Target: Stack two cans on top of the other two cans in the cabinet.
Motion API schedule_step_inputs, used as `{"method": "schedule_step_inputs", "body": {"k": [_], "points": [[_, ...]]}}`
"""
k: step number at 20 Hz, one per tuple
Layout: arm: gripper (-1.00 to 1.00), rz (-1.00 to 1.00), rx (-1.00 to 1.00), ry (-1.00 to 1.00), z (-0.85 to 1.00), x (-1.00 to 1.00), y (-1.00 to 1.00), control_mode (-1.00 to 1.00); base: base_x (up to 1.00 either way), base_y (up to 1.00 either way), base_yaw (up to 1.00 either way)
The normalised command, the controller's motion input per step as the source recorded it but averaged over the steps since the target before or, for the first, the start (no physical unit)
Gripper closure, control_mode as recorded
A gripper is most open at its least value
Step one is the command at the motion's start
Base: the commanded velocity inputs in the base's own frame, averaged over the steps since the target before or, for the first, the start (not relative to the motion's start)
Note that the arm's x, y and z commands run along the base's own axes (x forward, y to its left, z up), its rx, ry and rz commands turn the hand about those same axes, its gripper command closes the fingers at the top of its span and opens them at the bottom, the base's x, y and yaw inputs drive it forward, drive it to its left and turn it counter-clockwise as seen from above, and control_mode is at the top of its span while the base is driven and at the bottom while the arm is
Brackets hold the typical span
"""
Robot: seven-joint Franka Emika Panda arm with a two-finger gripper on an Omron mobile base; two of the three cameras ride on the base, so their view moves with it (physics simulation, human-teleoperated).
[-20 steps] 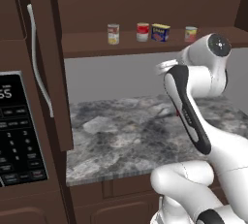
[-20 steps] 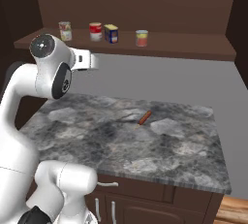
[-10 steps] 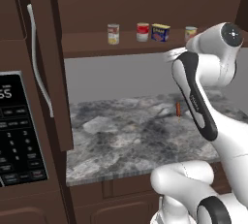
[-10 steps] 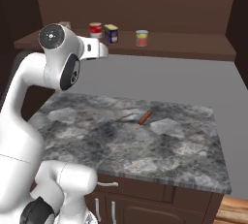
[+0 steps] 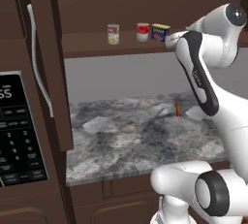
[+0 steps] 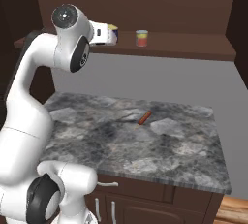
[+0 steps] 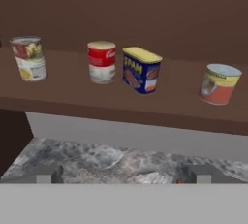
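Observation:
Four cans stand in a row on the shelf (image 7: 68, 99) of the dark brown cabinet (image 5: 53, 63). From the left of the hand view they are a silvery-cream can with a red and yellow label (image 7: 28, 58), a short red-and-white can (image 7: 101, 61), a boxy blue tin with yellow markings (image 7: 141, 70) and a small yellow-and-red can (image 7: 219, 84). All are upright and apart. My gripper (image 7: 123, 177) is open and holds nothing. It is at shelf height, in front of the blue tin (image 5: 160, 32) and short of the shelf edge. My arm hides part of the blue tin (image 6: 114, 34).
The cabinet's tall door with a white bar handle (image 5: 39, 68) stands open at the left, above a black keypad appliance (image 5: 19, 131). Below the shelf lies a grey stone counter (image 5: 126, 136) with a small red sausage-like thing (image 6: 144, 117) on it.
The arm has risen and swung the hand up from below the shelf to shelf height in front of the cans. The fingers stay open.

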Motion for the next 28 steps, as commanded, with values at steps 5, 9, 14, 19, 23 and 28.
{"method": "schedule_step_inputs", "body": {"k": [5,9,14,19,23,28], "points": [[-1.00,0.00,0.15,0.15,0.10,0.39,-0.21,-1.00,0.00,0.00,0.00],[-1.00,0.00,0.18,0.06,-0.11,0.36,-0.18,-1.00,0.00,0.00,0.00],[-1.00,0.03,0.18,-0.01,-0.21,0.33,-0.01,-1.00,0.00,0.00,0.00],[-1.00,0.06,0.09,-0.02,-0.16,0.32,0.01,-1.00,0.00,0.00,0.00],[-1.00,0.08,0.01,0.00,-0.07,0.38,0.02,-1.00,0.00,0.00,0.00],[-1.00,0.09,0.00,0.00,-0.04,0.44,0.02,-1.00,0.00,0.00,0.00]]}}
